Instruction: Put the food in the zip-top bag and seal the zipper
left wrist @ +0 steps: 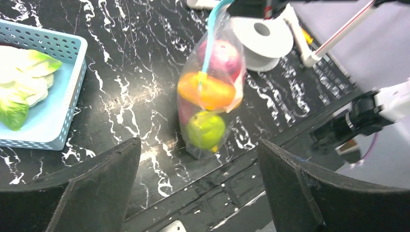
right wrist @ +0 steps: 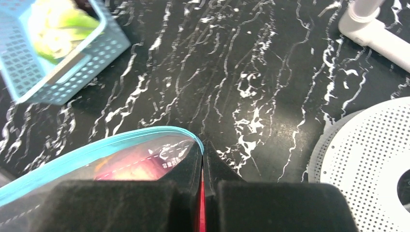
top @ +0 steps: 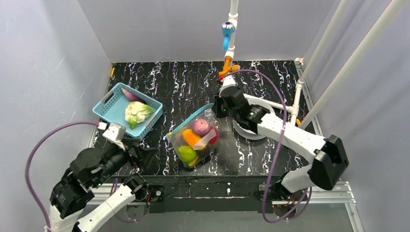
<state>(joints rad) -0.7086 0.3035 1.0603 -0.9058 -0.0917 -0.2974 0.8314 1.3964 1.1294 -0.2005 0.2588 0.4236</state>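
Observation:
The clear zip-top bag (top: 199, 140) stands on the black marbled table, its teal-blue zipper (top: 189, 121) running along the top edge. The food sits inside: a purple piece (left wrist: 221, 55), an orange piece (left wrist: 205, 92) and a green piece (left wrist: 205, 129). My right gripper (top: 216, 107) is shut on the bag's far corner, where the zipper (right wrist: 96, 147) ends at its fingertips (right wrist: 203, 147). My left gripper (left wrist: 200, 193) hangs open and empty near the table's front edge, left of the bag, with the bag (left wrist: 208, 96) beyond its fingers (left wrist: 96, 188).
A blue lattice basket (top: 110, 104) at the left holds a pale green leafy toy (top: 137, 112) and a dark purple piece (top: 131, 95). A white perforated reel (top: 241, 129) lies under the right arm. A white pipe (top: 232, 29) with taps stands at the back.

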